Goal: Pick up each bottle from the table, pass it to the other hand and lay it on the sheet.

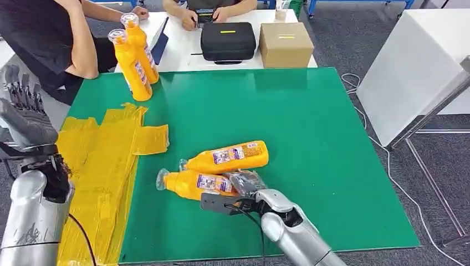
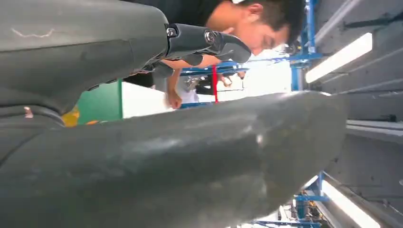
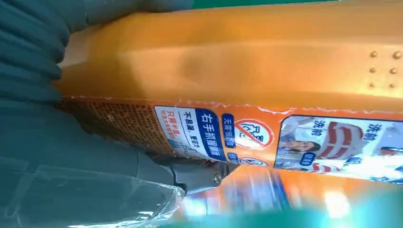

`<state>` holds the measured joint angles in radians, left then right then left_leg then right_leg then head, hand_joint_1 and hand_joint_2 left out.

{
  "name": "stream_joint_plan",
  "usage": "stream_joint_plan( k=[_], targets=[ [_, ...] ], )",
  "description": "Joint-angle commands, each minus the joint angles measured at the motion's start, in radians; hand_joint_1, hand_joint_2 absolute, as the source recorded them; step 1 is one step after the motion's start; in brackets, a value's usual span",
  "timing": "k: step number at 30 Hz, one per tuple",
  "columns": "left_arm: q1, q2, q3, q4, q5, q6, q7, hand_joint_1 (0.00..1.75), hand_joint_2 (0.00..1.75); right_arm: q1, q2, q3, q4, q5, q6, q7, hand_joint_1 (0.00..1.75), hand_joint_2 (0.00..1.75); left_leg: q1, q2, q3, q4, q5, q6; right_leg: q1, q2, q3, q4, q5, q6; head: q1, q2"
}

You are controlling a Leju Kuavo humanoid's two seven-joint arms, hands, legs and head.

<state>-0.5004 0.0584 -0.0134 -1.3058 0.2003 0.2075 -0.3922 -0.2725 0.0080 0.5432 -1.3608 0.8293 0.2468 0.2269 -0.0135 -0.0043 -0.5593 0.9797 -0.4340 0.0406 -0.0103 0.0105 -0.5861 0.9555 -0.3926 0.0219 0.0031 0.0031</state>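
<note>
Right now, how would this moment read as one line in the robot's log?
right hand: gripping near lying bottle | left hand: raised, empty | yellow sheet: bare | bottles standing: two

The right hand point(image 1: 246, 183) sits right at the base of the nearer lying bottle point(image 1: 194, 184), so that end of the bottle is covered and you can't really tell from the head view how the fingers sit around it. In the right wrist view that bottle point(image 3: 247, 61) runs off the frame on the far side, and the lower strip of the picture is a blurry orange-green smear. The left wrist view is mostly the left hand's point(image 2: 157, 161) own grey bulk, which blocks nearly all of the counter point(image 2: 100, 102). The person point(image 1: 61, 39) at the far corner is cut off by the head view's edge.
</note>
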Motion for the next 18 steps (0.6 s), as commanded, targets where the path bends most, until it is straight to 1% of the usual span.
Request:
stream_joint_plan(
  k=[1, 2, 5, 6, 9, 10, 11, 13, 14, 18],
  targets=[
    [0.071, 0.002, 0.052, -0.077, 0.061, -0.033, 0.020, 0.00, 0.00, -0.117, 0.002, -0.042, -0.201, -0.045, -0.046, -0.073, 1.75, 1.75, 0.002, 0.003, 0.000, 0.002, -0.002, -0.003, 0.001, 0.002, -0.001, 0.001, -0.001, -0.001, 0.000, 0.000],
    [0.077, -0.002, 0.050, -0.095, 0.070, -0.045, 0.027, 0.00, 0.00, -0.130, 0.011, -0.048, -0.235, -0.043, -0.070, -0.069, 1.75, 1.75, 0.000, 0.002, -0.001, 0.001, -0.002, -0.002, 0.000, 0.002, -0.002, 0.001, -0.001, -0.001, 0.000, 0.000],
    [0.070, -0.006, 0.040, -0.109, 0.069, -0.045, 0.045, 0.00, 0.00, -0.151, 0.019, -0.055, -0.273, -0.055, -0.049, -0.036, 1.75, 1.75, 0.001, 0.003, -0.003, 0.003, -0.004, -0.004, 0.001, 0.001, -0.003, 0.003, -0.003, -0.001, 0.000, 0.000],
    [0.068, -0.013, 0.030, -0.112, 0.071, -0.052, 0.057, 0.00, 0.00, -0.147, 0.021, -0.065, -0.293, -0.046, -0.071, -0.027, 1.75, 1.75, 0.001, 0.001, -0.006, 0.002, -0.002, -0.002, 0.001, 0.001, -0.006, 0.002, -0.001, -0.001, 0.000, 0.000],
    [0.045, -0.039, -0.022, -0.111, 0.091, -0.086, 0.100, 0.00, 0.00, -0.162, 0.044, -0.100, -0.318, -0.043, -0.104, -0.001, 1.75, 1.75, 0.002, -0.001, -0.004, 0.003, -0.003, -0.004, 0.002, -0.002, -0.003, 0.002, -0.003, -0.001, 0.000, 0.000],
    [0.031, -0.046, -0.050, -0.104, 0.114, -0.109, 0.121, 0.00, 0.00, -0.173, 0.060, -0.113, -0.302, -0.036, -0.118, 0.012, 1.75, 1.75, 0.001, -0.002, -0.007, 0.002, -0.001, -0.002, 0.001, -0.003, -0.006, 0.001, -0.002, 0.000, 0.000, 0.000],
    [0.019, -0.054, -0.069, -0.096, 0.137, -0.126, 0.135, 0.00, 0.00, -0.183, 0.071, -0.118, -0.285, -0.030, -0.123, 0.017, 1.75, 1.75, 0.002, -0.003, -0.006, 0.003, -0.002, -0.003, 0.001, -0.004, -0.005, 0.002, -0.003, -0.001, 0.000, 0.000],
    [-0.017, -0.075, -0.115, -0.076, 0.216, -0.177, 0.168, 0.00, 0.00, -0.214, 0.095, -0.122, -0.226, -0.002, -0.145, 0.036, 1.75, 1.75, 0.000, -0.003, -0.007, 0.001, 0.000, -0.002, 0.000, -0.003, -0.006, 0.001, -0.001, 0.000, 0.000, 0.000],
    [-0.029, -0.076, -0.137, -0.073, 0.224, -0.166, 0.170, 0.00, 0.00, -0.225, 0.101, -0.118, -0.201, 0.003, -0.157, 0.034, 1.75, 1.75, 0.001, -0.004, -0.006, 0.003, -0.001, -0.003, 0.001, -0.005, -0.005, 0.002, -0.003, -0.001, 0.000, 0.000],
    [-0.031, -0.072, -0.141, -0.073, 0.226, -0.159, 0.170, 0.00, 0.00, -0.227, 0.103, -0.117, -0.192, 0.003, -0.163, 0.032, 1.75, 1.75, 0.001, -0.002, -0.005, 0.002, -0.001, -0.003, 0.001, -0.003, -0.004, 0.001, -0.002, -0.001, 0.000, 0.000]
  ],
)
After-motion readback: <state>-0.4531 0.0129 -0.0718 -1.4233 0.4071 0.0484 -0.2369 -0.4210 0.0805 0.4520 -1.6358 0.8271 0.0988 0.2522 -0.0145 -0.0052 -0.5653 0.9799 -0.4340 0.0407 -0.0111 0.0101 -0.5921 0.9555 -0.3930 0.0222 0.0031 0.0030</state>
